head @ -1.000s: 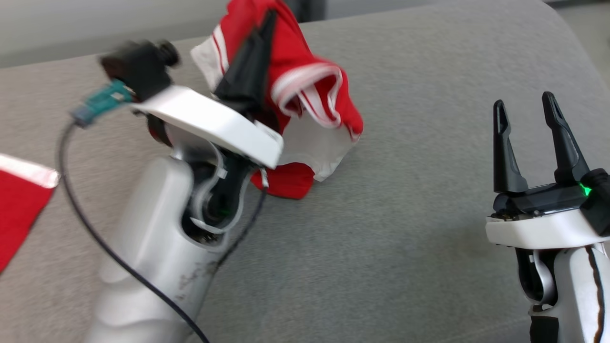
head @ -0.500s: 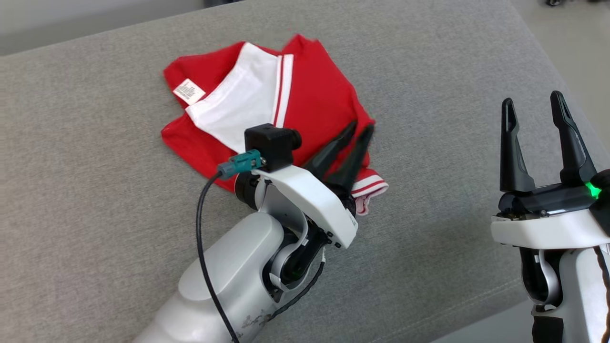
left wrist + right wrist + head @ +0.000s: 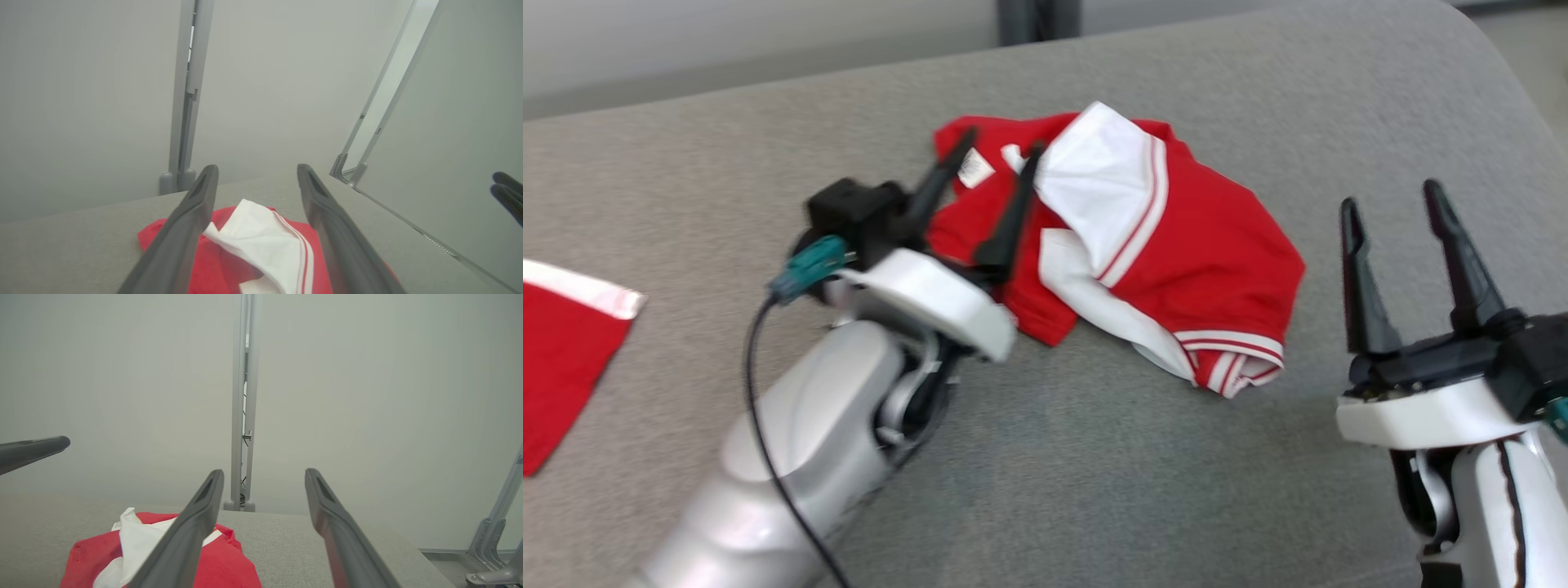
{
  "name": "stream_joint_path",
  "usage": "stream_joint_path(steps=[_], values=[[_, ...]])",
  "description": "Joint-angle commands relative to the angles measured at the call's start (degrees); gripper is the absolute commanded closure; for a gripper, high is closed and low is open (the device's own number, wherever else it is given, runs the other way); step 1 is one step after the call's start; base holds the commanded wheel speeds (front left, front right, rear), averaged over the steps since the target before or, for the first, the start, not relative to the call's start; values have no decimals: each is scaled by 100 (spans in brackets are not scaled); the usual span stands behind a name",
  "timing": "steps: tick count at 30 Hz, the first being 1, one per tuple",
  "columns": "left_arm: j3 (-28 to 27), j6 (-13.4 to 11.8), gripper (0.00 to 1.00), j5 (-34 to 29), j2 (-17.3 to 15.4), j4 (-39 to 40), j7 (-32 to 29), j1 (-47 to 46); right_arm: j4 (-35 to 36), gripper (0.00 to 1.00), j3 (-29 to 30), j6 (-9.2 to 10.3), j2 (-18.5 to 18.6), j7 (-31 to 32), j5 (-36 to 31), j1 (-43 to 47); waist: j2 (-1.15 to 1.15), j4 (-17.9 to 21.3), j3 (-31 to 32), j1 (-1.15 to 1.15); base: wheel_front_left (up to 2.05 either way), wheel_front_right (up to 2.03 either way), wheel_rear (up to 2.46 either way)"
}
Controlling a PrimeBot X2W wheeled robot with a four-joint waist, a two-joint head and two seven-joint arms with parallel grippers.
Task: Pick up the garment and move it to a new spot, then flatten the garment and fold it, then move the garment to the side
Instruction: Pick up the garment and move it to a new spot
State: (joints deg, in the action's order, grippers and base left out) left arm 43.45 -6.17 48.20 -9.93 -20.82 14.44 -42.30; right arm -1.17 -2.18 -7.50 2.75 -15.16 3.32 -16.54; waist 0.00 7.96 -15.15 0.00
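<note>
Garment: your garment (image 3: 1176, 245) lay bunched up on the far middle of the grey cushion (image 3: 1094, 457). It was red, with a white flap on top.
Edges: the cushion's far edge ran just behind the garment, with a pale wall (image 3: 81, 81) past it. The cushion curved away at the far right corner.
Open room: you had a wide bare patch of cushion in front of the garment, between your two arms.
Other cloth: a red cloth (image 3: 564, 351) lay at the left edge, well apart from the garment.
Left arm: it slanted up from the lower left, and your left gripper (image 3: 1004, 142) pointed over the garment's left part. It did not touch.
Left jaws: spread wide, holding nothing.
Right arm: your right gripper (image 3: 1393, 196) stood near the garment's right side, not touching, fingers pointing away from you.
Right jaws: spread wide too, holding nothing.
</note>
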Motion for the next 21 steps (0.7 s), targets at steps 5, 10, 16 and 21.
stream_joint_path(steps=[5,10,16,21], values=[[-956,-61,0,-1001,-812,562,66,1472,-267,0,-231,3,30,-14,-197,481,0,-918,780,0,0,0,0],[-1608,-38,0,-1446,-758,958,67,2538,-359,0,-192,3,31,-14,-96,714,0,-1122,1012,0,0,0,0],[-2367,72,0,-1938,-200,1291,69,3442,-317,0,-87,3,29,-13,120,963,0,-1233,1176,0,0,0,0],[-2857,361,0,-2391,229,1507,68,3850,-338,0,-62,3,30,-13,164,1047,0,-1254,1236,0,0,0,0]])
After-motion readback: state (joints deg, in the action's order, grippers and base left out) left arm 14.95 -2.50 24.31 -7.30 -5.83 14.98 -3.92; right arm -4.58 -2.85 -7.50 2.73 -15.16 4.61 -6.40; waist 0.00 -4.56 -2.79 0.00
